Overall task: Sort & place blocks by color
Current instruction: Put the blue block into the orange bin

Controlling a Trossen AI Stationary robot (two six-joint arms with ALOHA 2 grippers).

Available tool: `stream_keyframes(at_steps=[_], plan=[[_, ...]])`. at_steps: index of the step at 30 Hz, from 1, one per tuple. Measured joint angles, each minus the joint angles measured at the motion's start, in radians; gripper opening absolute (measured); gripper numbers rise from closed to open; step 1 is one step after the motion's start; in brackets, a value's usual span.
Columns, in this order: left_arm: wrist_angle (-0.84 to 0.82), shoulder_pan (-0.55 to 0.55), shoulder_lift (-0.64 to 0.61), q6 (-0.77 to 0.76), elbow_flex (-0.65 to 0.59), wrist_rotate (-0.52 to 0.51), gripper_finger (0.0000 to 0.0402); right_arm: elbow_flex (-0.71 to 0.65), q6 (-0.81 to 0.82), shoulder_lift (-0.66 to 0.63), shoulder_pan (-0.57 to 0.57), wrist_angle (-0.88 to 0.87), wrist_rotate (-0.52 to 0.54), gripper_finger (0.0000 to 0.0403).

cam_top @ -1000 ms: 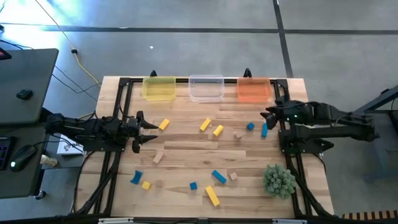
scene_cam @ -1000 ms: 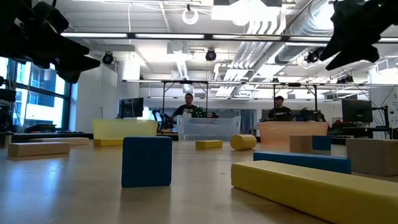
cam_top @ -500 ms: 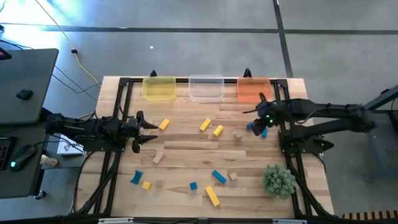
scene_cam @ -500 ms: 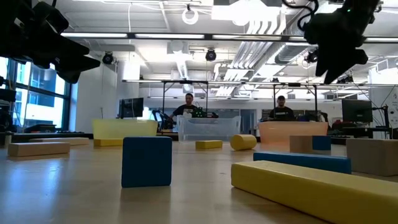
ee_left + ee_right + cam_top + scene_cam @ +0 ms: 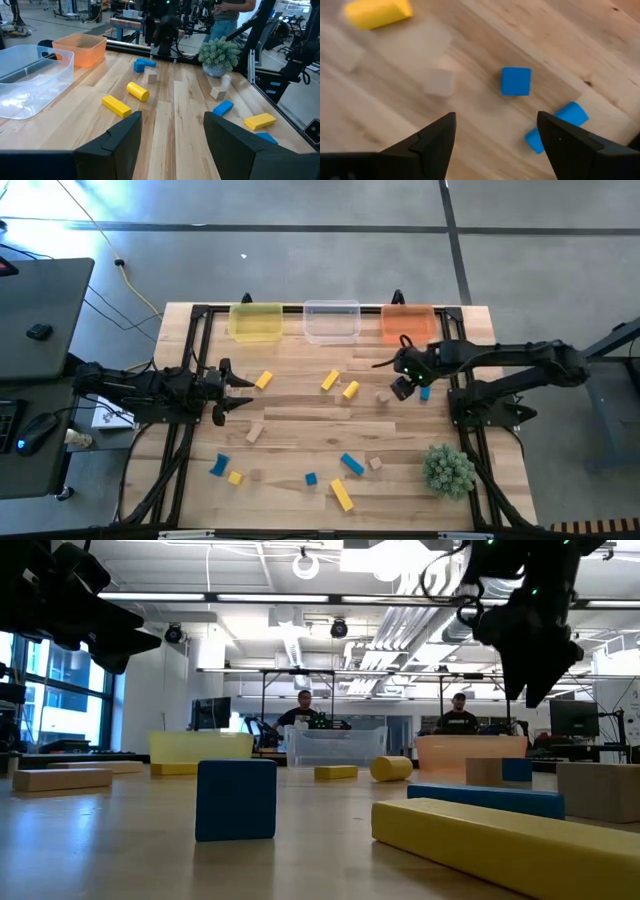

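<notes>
Yellow, blue and tan blocks lie scattered flat on the wooden table (image 5: 300,420). My right gripper (image 5: 496,118) hangs open above the right-hand group, pointing down, and touches nothing. Below it lie a blue cube (image 5: 516,81), a blue bar (image 5: 557,127), a tan cube (image 5: 439,82) and a yellow block (image 5: 378,12). In the high view, my right gripper (image 5: 400,386) stands over the cube, with the blue bar (image 5: 425,392) beside it. My left gripper (image 5: 246,392) waits open at the table's left side, near a yellow block (image 5: 263,380).
Yellow (image 5: 256,322), clear (image 5: 332,322) and orange (image 5: 408,323) tubs stand along the far edge. A potted green plant sits at the near right. More blocks lie near the front, among them a long yellow bar (image 5: 342,494) and a blue cube (image 5: 236,799).
My right gripper has swung from the table's right edge toward the left, over the blue blocks. It has sunk a little and tipped from a slant to pointing down. The blocks have not moved.
</notes>
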Motion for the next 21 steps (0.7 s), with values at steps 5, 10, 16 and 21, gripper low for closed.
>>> stream_keyframes(at_steps=[5, 10, 16, 21], plan=[[0.000, 0.000, 0.000, 0.000, 0.000, 0.000, 0.0202, 0.000, -0.025, 0.079, -0.063, 0.002, -0.005, 0.0268], [0.000, 0.000, 0.000, 0.000, 0.000, 0.000, 0.0202, 0.000, -0.064, 0.152, -0.105, 0.011, -0.024, 0.0268], [0.000, 0.000, 0.000, 0.000, 0.000, 0.000, 0.0202, 0.000, -0.123, 0.256, -0.137, 0.063, -0.048, 0.0268], [0.000, 0.000, 0.000, 0.000, 0.000, 0.000, 0.0202, 0.000, -0.137, 0.335, -0.153, 0.085, -0.035, 0.0268]])
